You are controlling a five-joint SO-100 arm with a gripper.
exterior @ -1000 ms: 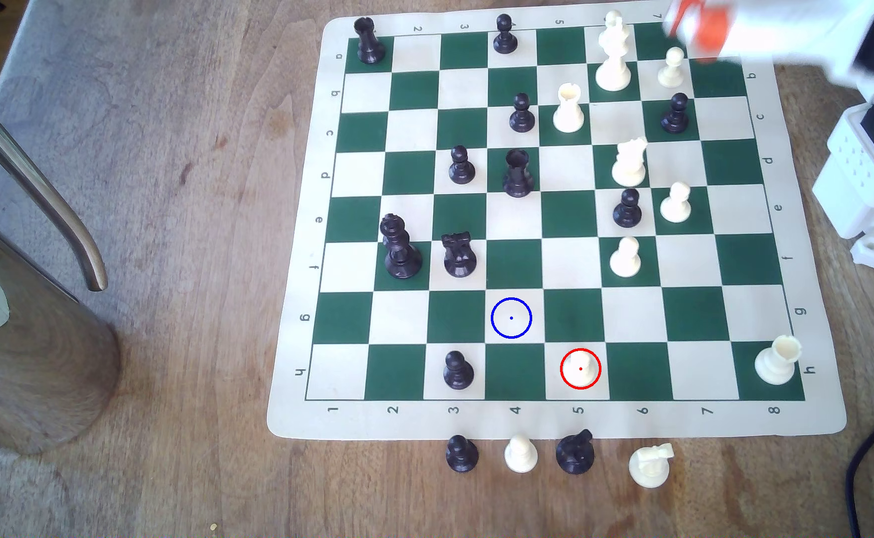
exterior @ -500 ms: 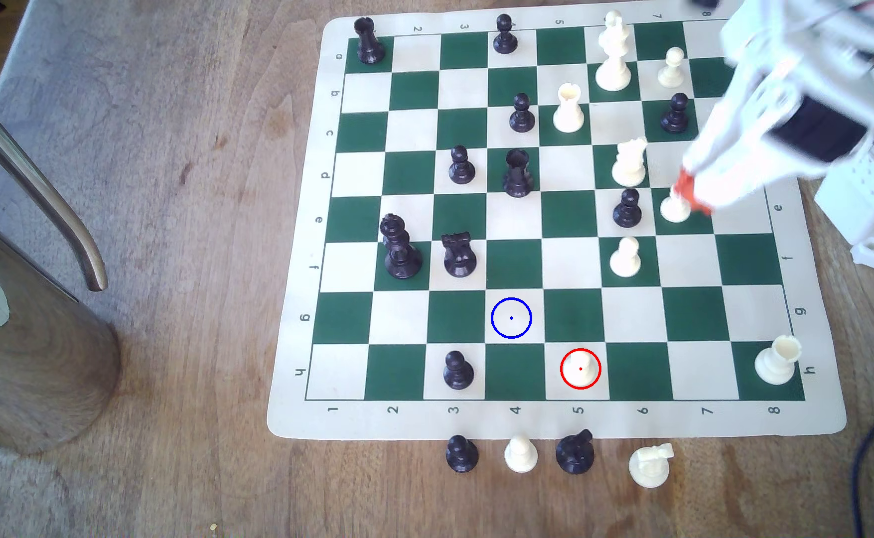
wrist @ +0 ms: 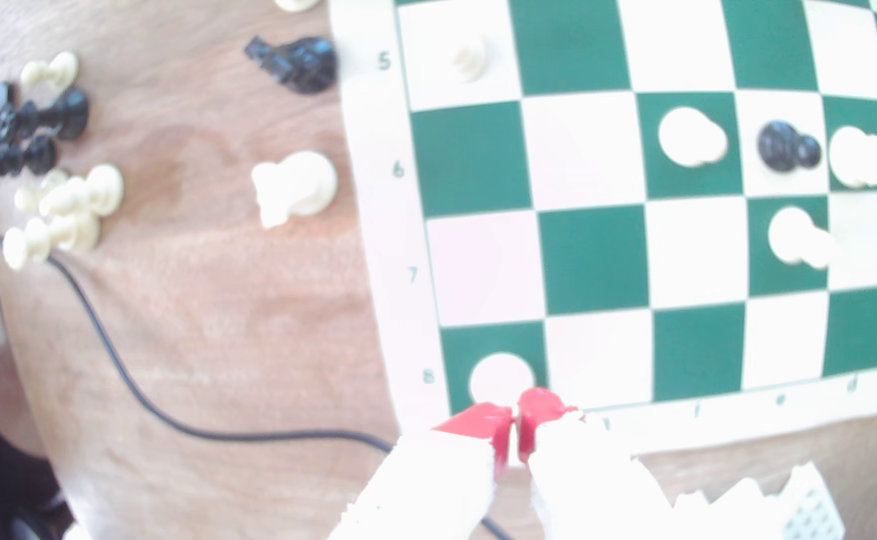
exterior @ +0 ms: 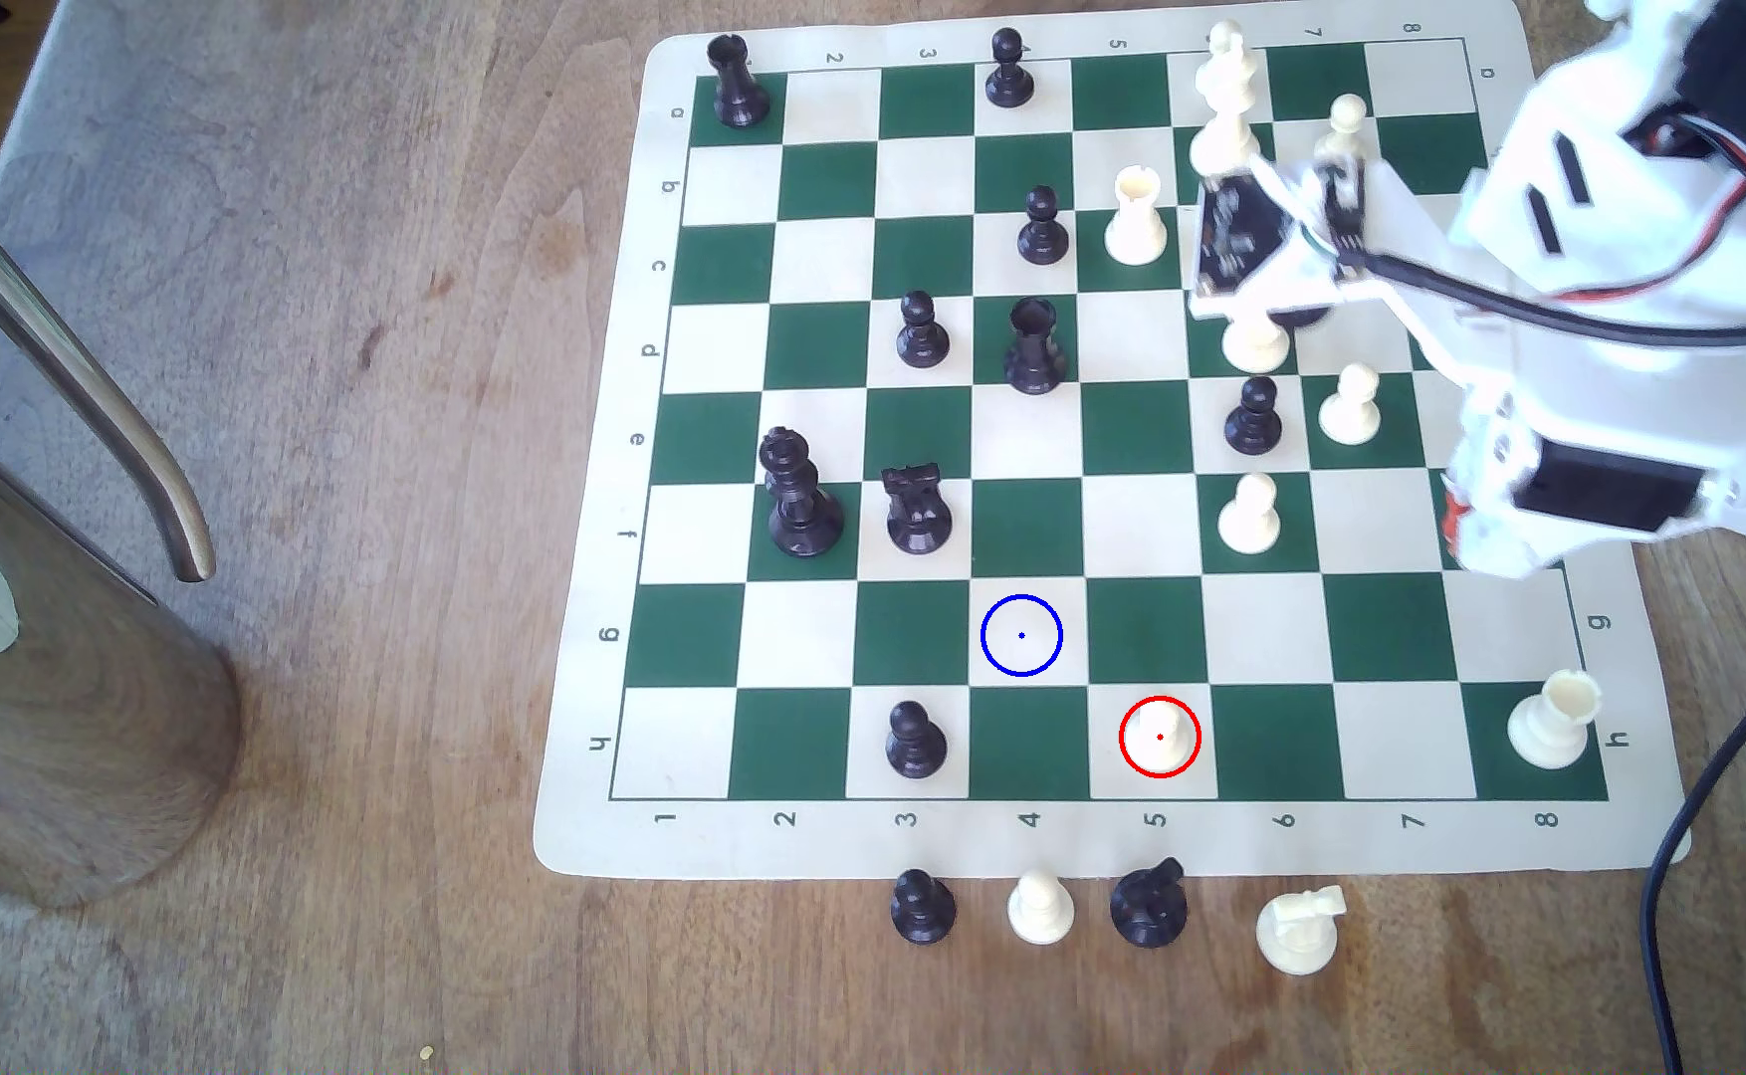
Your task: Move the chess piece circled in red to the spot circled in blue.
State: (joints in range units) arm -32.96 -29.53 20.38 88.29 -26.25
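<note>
The red-circled chess piece, a small cream pawn (exterior: 1159, 736), stands on a cream square in the board's near row, column 5; the wrist view shows it as well (wrist: 470, 57). The blue-circled spot (exterior: 1021, 635) is a bare cream square one row farther back and one column toward the exterior view's left. My gripper (exterior: 1455, 529) hangs over the board's right edge, far from the pawn and mostly hidden under the white arm. In the wrist view the gripper (wrist: 515, 421) has its red pads (wrist: 483, 418) pressed together, holding nothing.
A white rook (exterior: 1551, 718) stands on the near right corner square, close to the fingertips in the wrist view (wrist: 501, 376). Several black and white pieces stand mid-board. Captured pieces (exterior: 1040, 908) line the mat's near edge. A metal pitcher (exterior: 52, 620) stands at left; a black cable (exterior: 1717, 775) runs at right.
The arm swung from the board's far right corner, across the column 7 pawn, down the right edge toward the near side. No piece moved.
</note>
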